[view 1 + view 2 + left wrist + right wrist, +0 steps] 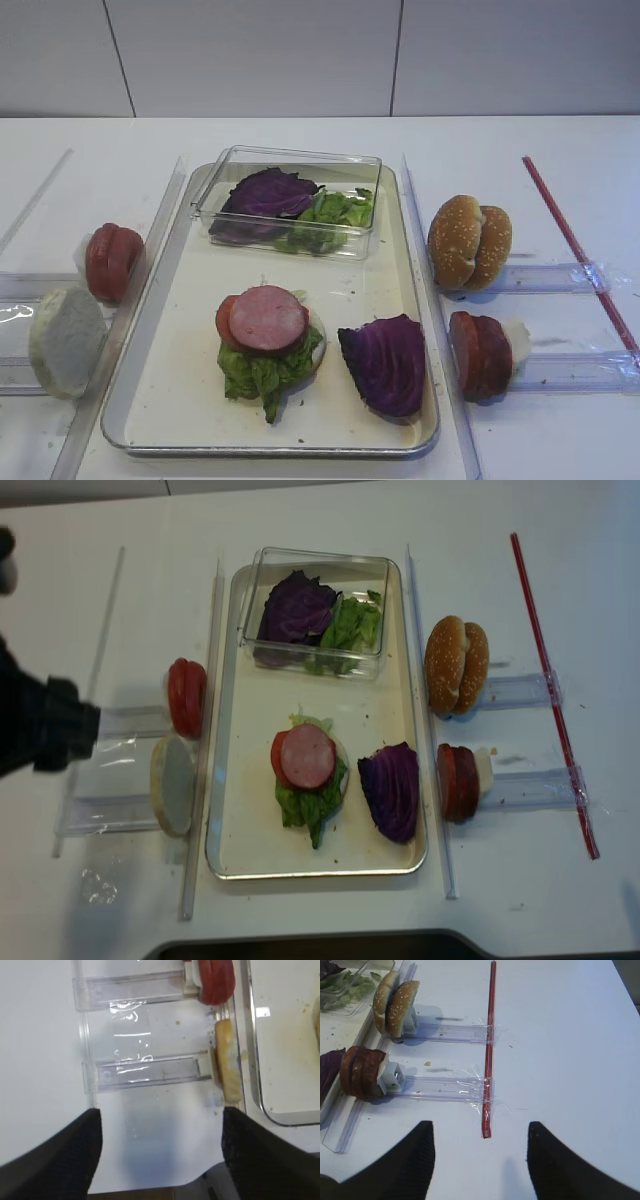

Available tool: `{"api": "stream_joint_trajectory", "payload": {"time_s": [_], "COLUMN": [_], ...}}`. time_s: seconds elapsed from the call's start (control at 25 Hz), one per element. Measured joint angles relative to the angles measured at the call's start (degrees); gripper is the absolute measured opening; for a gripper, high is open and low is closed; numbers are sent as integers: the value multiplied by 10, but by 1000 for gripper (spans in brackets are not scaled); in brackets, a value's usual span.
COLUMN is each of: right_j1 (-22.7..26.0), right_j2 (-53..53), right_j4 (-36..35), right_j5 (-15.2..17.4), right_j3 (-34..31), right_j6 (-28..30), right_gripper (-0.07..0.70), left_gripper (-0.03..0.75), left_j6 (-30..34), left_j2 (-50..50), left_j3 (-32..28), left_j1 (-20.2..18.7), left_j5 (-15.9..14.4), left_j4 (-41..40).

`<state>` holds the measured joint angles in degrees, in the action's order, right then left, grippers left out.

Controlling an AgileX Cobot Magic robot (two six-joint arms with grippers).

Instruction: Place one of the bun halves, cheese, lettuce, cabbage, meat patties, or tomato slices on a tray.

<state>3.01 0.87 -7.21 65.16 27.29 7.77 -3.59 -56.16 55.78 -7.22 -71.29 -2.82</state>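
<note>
Two end effectors, both spread wide and holding nothing. Left end effector (160, 1152): dark fingers apart over bare white surface (40, 1035); just ahead of it, a clear plastic holder (150, 1071) bearing one bun half (227, 1067) on edge, and beyond that a second holder with red tomato slices (216, 980); the tray (255, 1050) rim lies ahead and to its right. Right end effector (480, 1157): fingers apart, a red strip (489, 1050) running straight ahead from between them; ahead and to its left, a stack of dark red slices (361, 1072) on a clear holder, and farther on, two sesame bun halves (395, 1005) standing on edge. Tray contents, between the two end effectors: a stack of lettuce (262, 372), a red slice and a pink meat patty (266, 318); just beside it, toward the right end effector, a purple cabbage (385, 362) leaf lying on the tray base; at the far end, a clear plastic box (290, 200) holding more purple and green leaves.
</note>
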Motion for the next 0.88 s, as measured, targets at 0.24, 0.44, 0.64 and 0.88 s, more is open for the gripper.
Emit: {"api": "stream_joint_trajectory", "payload": {"time_s": [0.24,0.44,0.64,0.88], "right_j1": [0,0,0,0], "right_j2": [0,0,0,0], "right_j4": [0,0,0,0], "right_j5": [0,0,0,0], "right_j3": [0,0,0,0], "right_j6": [0,0,0,0], "right_gripper": [428,428,428,428], "left_gripper": [479,479,479,479], "left_j6": [-4,-4,3,6], "left_j2": [120,219,298,362], "left_j3": [-68,-103,-145,-197], "left_j1": [0,0,0,0], "left_j5": [-4,-6,-8,-10], "left_j4": [3,14,14,14]}}
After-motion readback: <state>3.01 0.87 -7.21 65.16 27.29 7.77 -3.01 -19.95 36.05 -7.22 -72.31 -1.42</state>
